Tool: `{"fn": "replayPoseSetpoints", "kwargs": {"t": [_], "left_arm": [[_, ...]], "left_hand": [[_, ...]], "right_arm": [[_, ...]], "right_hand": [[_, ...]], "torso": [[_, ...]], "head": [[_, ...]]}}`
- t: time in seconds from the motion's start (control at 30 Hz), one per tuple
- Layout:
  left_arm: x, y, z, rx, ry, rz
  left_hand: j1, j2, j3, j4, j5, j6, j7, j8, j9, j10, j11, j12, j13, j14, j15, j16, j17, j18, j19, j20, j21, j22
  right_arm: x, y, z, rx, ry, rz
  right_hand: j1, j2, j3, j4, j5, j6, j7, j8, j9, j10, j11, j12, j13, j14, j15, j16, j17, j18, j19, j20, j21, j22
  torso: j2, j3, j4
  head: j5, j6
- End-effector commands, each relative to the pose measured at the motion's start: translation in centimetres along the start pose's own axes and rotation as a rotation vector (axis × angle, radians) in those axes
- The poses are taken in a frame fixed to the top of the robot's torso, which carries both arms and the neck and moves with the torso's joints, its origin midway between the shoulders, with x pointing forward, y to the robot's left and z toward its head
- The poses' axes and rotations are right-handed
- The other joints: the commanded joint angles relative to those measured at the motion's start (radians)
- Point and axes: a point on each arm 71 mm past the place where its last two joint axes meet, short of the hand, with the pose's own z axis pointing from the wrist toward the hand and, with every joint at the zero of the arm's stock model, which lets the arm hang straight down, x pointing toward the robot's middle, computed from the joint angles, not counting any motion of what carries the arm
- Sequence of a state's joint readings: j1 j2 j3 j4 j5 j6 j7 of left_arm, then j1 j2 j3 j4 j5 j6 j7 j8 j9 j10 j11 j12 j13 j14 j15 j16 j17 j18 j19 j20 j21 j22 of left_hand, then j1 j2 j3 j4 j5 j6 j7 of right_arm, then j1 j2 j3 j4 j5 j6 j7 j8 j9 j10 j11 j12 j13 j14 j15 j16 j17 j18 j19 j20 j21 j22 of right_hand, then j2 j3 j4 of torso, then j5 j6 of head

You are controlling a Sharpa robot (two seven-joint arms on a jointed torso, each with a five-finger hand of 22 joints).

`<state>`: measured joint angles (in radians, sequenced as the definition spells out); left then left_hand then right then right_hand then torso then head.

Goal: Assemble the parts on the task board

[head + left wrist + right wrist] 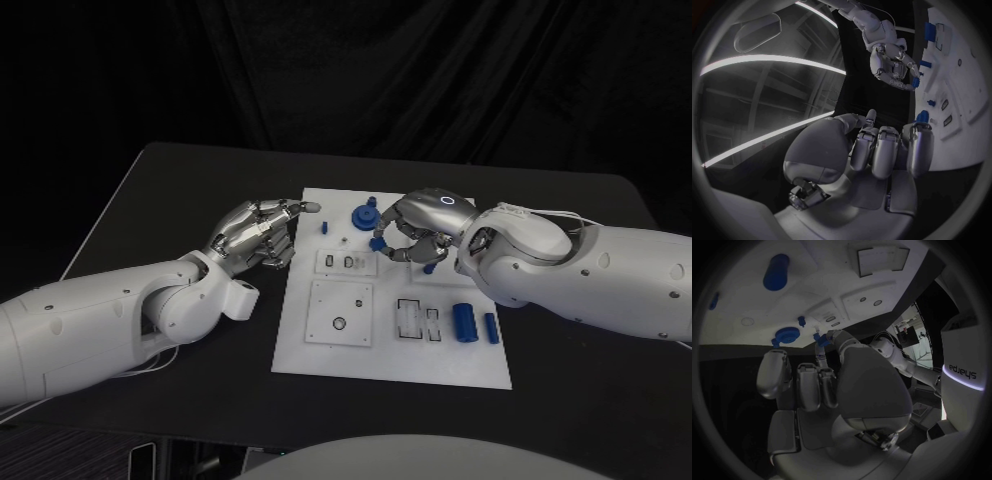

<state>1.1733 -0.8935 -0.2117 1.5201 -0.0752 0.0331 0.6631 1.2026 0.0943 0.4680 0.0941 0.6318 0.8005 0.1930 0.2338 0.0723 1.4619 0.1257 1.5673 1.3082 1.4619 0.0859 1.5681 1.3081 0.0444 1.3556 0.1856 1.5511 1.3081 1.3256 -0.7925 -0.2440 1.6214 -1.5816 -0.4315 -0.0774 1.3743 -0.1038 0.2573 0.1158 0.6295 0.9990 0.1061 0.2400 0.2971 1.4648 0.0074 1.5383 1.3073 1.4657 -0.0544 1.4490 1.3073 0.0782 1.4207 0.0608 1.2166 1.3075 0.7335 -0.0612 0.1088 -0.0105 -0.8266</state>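
Observation:
The white task board [335,350] lies in the middle of the table. My right hand [418,225] hovers over its far part and pinches a small blue part [822,340] between thumb and a finger, also visible as the blue part [382,243]. A round blue part [365,215] stands just left of that hand, and a small blue peg [325,227] beyond it. My left hand [260,235] sits at the board's left edge, fingers curled in on nothing. Its wrist view shows the curled fingers [879,152] and the right hand [893,65] across the board.
Two blue cylinders, a thick one [464,322] and a thin one [492,328], lie at the board's near right. Recessed square plates [343,312] and slots [418,320] fill the board's near half. Black table [173,190] surrounds the board.

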Motion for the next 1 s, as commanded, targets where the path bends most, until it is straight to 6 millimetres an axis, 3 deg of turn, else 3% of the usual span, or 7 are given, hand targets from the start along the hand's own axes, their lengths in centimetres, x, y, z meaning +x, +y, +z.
{"fn": "replayPoseSetpoints", "kwargs": {"t": [0.03,0.33,0.63,0.77,0.8,0.83,1.0], "left_arm": [[1.0,0.8,0.5,-0.082,0.112,-0.014],[2.1,2.2,1.3,-0.204,0.212,-0.055],[2.7,3.2,1.5,-0.273,0.281,-0.066],[2.8,3.4,1.6,-0.280,0.308,-0.025],[2.8,3.5,1.6,-0.284,0.315,-0.014],[2.8,3.5,1.6,-0.284,0.315,-0.014],[3.0,3.7,1.8,-0.295,0.329,0.005]], "left_hand": [[-0.016,-0.001,-0.006,0.012,-0.010,-0.002,-0.001,-0.002,0.001,0.109,-0.002,0.003,0.263,0.109,-0.004,0.003,0.263,-0.010,0.027,0.005,0.005,0.135],[-0.041,-0.004,-0.020,0.039,-0.047,-0.022,0.005,-0.021,-0.003,0.109,0.003,0.003,0.263,0.109,0.001,0.003,0.263,-0.010,0.029,0.012,0.005,0.136],[-0.063,-0.006,-0.052,0.077,-0.120,-0.053,0.011,-0.055,-0.005,0.109,0.007,0.003,0.263,0.109,0.007,0.003,0.263,-0.008,0.021,0.019,0.002,0.130],[-0.093,0.003,-0.099,0.140,-0.156,-0.059,0.009,-0.073,-0.003,0.109,0.003,0.003,0.263,0.109,0.004,0.003,0.263,-0.006,0.015,0.018,0.000,0.127],[-0.094,0.012,-0.117,0.165,-0.184,-0.060,0.007,-0.081,-0.003,0.109,0.002,0.003,0.263,0.109,0.003,0.003,0.263,-0.006,0.015,0.016,0.000,0.126],[-0.092,0.017,-0.126,0.174,-0.204,-0.063,0.007,-0.087,-0.003,0.109,0.001,0.003,0.263,0.109,0.002,0.003,0.263,-0.006,0.013,0.016,-0.001,0.125],[-0.087,0.024,-0.143,0.188,-0.228,-0.075,0.005,-0.099,-0.003,0.109,-0.002,0.003,0.263,0.109,0.000,0.003,0.263,-0.005,0.009,0.014,-0.002,0.122]], "right_arm": [[0.0,0.3,0.3,-0.017,0.005,-0.007],[0.1,0.7,0.8,-0.028,0.001,-0.007],[0.1,0.8,0.9,-0.030,0.003,-0.007],[0.2,0.9,0.9,-0.031,0.006,-0.007],[0.2,0.9,1.0,-0.032,0.007,-0.007],[0.2,0.9,1.0,-0.032,0.007,-0.007],[0.2,1.1,1.1,-0.037,0.010,-0.007]], "right_hand": [[0.006,0.005,0.007,-0.002,-0.008,0.024,-0.024,0.039,0.079,0.045,0.001,0.001,0.188,0.050,0.003,0.000,0.154,-0.003,0.002,-0.002,0.002,0.165],[0.005,0.005,0.009,-0.003,-0.018,0.023,-0.025,0.042,0.085,0.044,0.000,0.001,0.187,0.050,0.002,0.000,0.153,-0.003,0.001,-0.002,0.000,0.165],[0.004,0.006,0.011,-0.004,-0.030,0.020,-0.026,0.044,0.091,0.044,-0.001,0.001,0.187,0.050,0.001,-0.001,0.153,-0.003,0.000,-0.003,-0.001,0.164],[0.004,0.007,0.013,-0.005,-0.041,0.017,-0.026,0.046,0.096,0.045,-0.001,0.001,0.187,0.050,0.001,-0.002,0.152,-0.003,0.001,-0.003,-0.001,0.164],[0.003,0.007,0.013,-0.005,-0.044,0.016,-0.026,0.046,0.097,0.045,-0.001,0.001,0.188,0.050,0.001,-0.001,0.152,-0.003,0.001,-0.003,-0.001,0.164],[0.003,0.007,0.013,-0.005,-0.044,0.016,-0.026,0.046,0.097,0.045,-0.001,0.001,0.188,0.050,0.001,-0.001,0.152,-0.003,0.001,-0.003,-0.001,0.164],[0.002,0.007,0.013,-0.005,-0.049,0.016,-0.026,0.047,0.099,0.045,-0.001,0.001,0.187,0.050,0.001,-0.001,0.153,-0.003,0.000,-0.004,-0.002,0.164]], "torso": [[-0.007,0.0008,0.0012],[-0.011,0.0013,0.0016],[-0.008,0.0020,0.0030],[-0.008,0.0031,0.0036],[-0.008,0.0031,0.0031],[-0.008,0.0031,0.0031],[-0.009,0.0021,0.0014]], "head": [[-0.002,-0.006],[0.002,-0.015],[0.000,-0.016],[-0.001,-0.015],[-0.001,-0.015],[-0.001,-0.015],[0.001,-0.015]]}}
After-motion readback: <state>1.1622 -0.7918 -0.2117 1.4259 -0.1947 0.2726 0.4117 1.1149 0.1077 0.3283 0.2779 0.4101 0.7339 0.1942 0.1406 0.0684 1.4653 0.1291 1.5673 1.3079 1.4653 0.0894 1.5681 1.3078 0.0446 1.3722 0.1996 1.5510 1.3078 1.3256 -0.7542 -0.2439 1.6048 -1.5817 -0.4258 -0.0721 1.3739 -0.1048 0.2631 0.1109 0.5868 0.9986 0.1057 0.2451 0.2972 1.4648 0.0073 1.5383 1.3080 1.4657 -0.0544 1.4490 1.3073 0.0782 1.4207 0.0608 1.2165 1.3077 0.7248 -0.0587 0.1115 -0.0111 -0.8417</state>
